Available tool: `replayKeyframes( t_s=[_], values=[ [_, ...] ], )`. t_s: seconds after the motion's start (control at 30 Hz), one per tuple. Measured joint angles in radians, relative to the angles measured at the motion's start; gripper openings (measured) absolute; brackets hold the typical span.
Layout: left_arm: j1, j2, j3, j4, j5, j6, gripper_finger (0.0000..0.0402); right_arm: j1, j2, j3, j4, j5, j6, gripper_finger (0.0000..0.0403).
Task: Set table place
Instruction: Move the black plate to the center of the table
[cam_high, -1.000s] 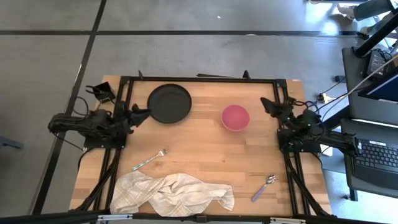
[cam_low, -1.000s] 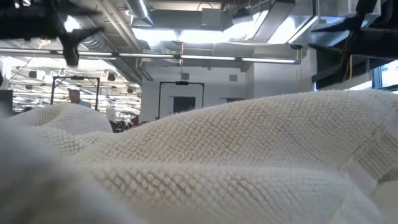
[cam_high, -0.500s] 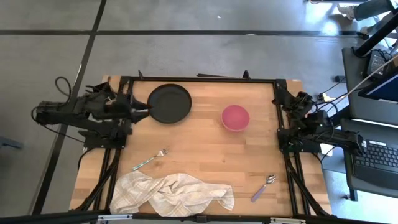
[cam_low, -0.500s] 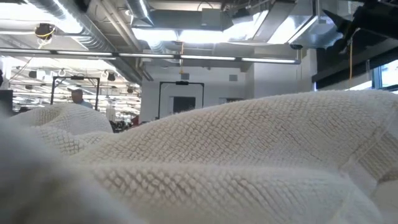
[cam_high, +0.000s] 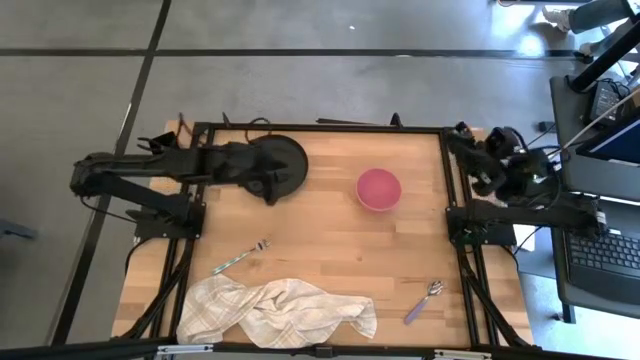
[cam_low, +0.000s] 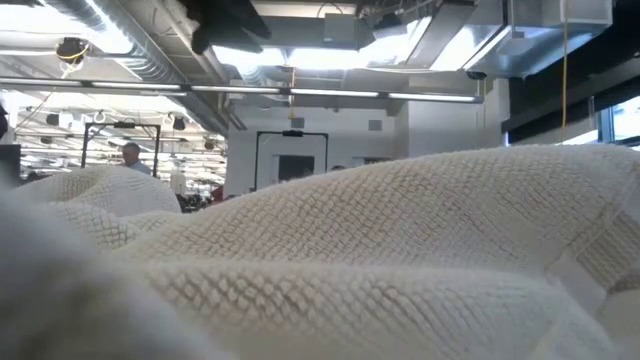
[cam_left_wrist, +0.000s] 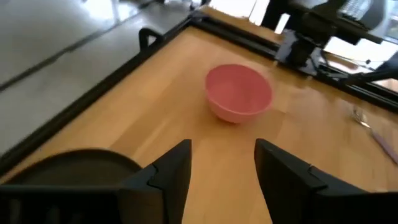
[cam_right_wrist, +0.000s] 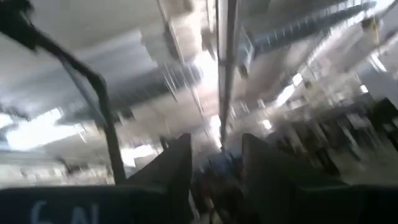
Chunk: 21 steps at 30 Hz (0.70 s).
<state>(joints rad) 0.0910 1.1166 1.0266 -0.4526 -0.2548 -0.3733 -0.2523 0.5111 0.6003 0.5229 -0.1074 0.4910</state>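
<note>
The counter (cam_high: 330, 250) is a rectangular top of light wood planks inside a thin black metal frame. On it lie a large round black plate (cam_high: 285, 160), a smaller round pink bowl (cam_high: 379, 189) with a smooth matte surface, a thin silver fork (cam_high: 241, 257), and a spoon (cam_high: 423, 302) with a purple handle. A crumpled white towel (cam_high: 275, 310) with a waffle weave lies at the near edge and fills most of the low view.

The left claw (cam_high: 268, 180) hangs over the plate with its two dark fingers (cam_left_wrist: 171, 171) apart and nothing between them. The bowl stands beyond it, well apart.

The right claw (cam_high: 465, 138) is at the far right corner of the counter, pointing up to the ceiling. Its fingers (cam_right_wrist: 171, 165) stand apart and hold nothing.
</note>
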Motion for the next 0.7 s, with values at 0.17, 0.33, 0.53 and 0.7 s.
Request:
replayKeyframes(
  t_s=[0.17,0.33,0.53,0.7],
  values=[
    [0.033,0.072,0.004,0.042,0.004,-0.077,0.0166,-0.001,0.108,0.130,-0.313,-0.097,-0.006,0.0143],
    [0.056,0.114,0.004,0.073,0.005,-0.174,0.0167,0.000,0.254,0.164,-0.332,-0.221,0.018,0.0162],
    [0.083,0.131,0.005,0.076,0.007,-0.187,0.0167,0.000,0.403,0.175,-0.328,-0.295,0.045,0.0213],
    [0.152,0.186,0.005,0.050,0.077,-0.182,0.0166,-0.001,0.462,0.176,-0.308,-0.259,0.027,0.0229]
  ],
)
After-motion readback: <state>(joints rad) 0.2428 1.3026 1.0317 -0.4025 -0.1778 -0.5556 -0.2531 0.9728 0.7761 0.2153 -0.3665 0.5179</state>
